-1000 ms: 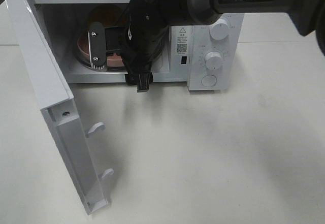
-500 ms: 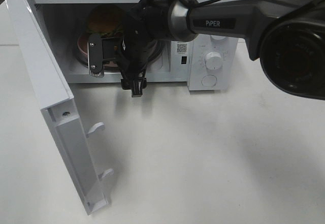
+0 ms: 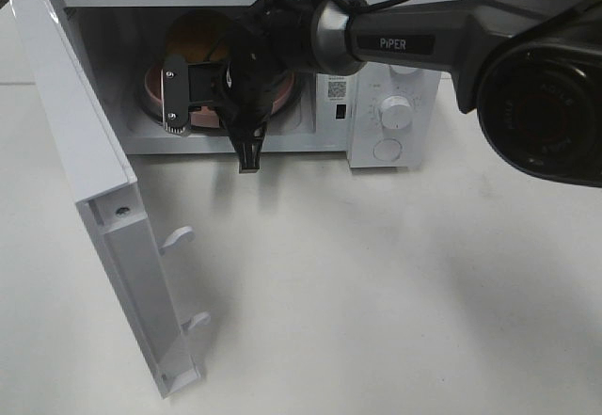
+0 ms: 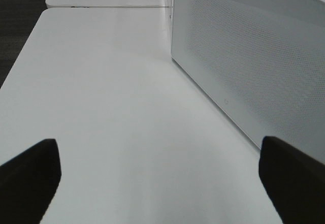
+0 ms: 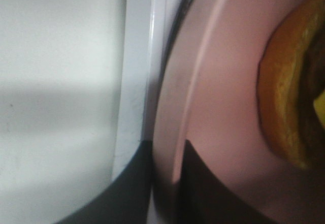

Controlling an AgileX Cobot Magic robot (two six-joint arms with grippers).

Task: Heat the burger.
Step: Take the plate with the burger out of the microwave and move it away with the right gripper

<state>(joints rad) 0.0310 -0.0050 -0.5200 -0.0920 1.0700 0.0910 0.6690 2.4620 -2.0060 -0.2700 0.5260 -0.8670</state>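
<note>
The right gripper is seen reaching into the open microwave, its dark fingers closed on the rim of a pink plate; in the right wrist view one finger is seen on each side of the plate's edge, with the rim pinched between them. The burger is seen lying on that plate, just beyond the gripper and deeper in the cavity, its brown bun shown close to the fingers in the right wrist view but apart from them. The plate is set inside the cavity, near the front sill. The black right arm, marked PIPER, is stretched in from the right of the exterior view and crosses in front of the control panel, where white knobs are partly covered by it. The microwave door is swung wide open to the left. The white table spreads out in front. The left gripper is held away beside the microwave's perforated side wall, its jaws wide apart with nothing between them, above the table top.
</note>
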